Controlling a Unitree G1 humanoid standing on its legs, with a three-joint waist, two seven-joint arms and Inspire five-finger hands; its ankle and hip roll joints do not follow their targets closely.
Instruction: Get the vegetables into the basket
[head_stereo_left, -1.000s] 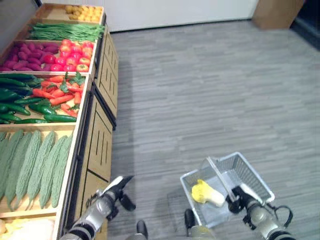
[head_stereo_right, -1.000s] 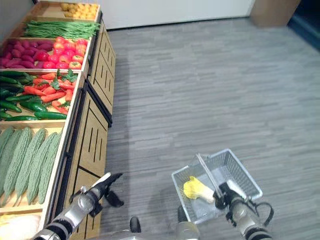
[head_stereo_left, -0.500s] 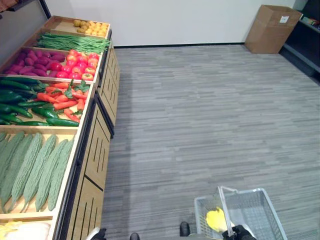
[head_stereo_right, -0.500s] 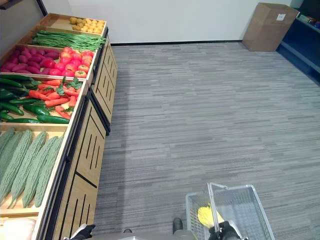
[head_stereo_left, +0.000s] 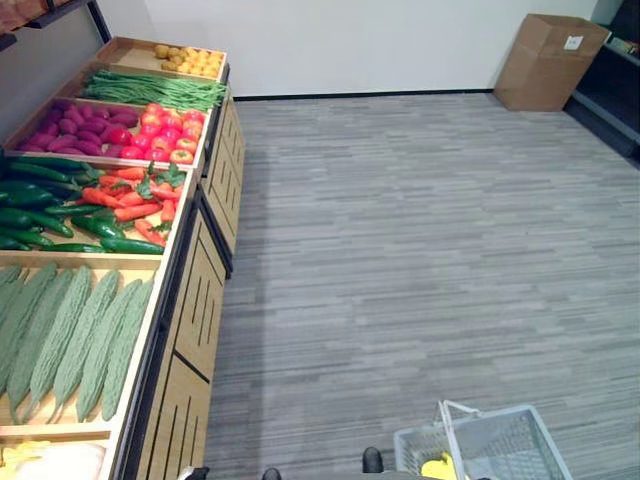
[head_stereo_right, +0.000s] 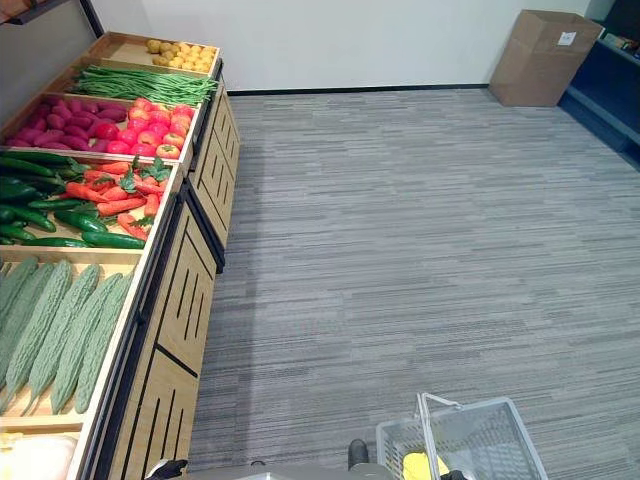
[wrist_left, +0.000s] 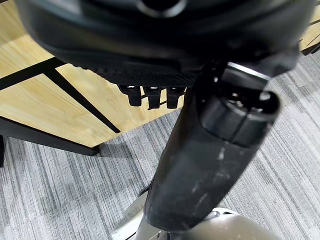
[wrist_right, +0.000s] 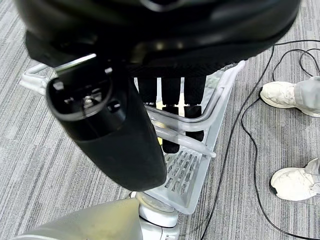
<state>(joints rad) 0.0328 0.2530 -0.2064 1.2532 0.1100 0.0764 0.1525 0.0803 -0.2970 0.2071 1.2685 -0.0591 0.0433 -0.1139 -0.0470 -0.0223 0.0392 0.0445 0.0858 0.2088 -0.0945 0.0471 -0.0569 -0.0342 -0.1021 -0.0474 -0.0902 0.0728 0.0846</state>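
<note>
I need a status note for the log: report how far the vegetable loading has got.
Done: one yellow vegetable lies in the wire basket. In hand: the right hand has its fingers curled round the basket's handle, carrying it over the floor; the left hand holds nothing, beside the wooden stand. Left: the bitter gourds, cucumbers and carrots sit in their bins.
</note>
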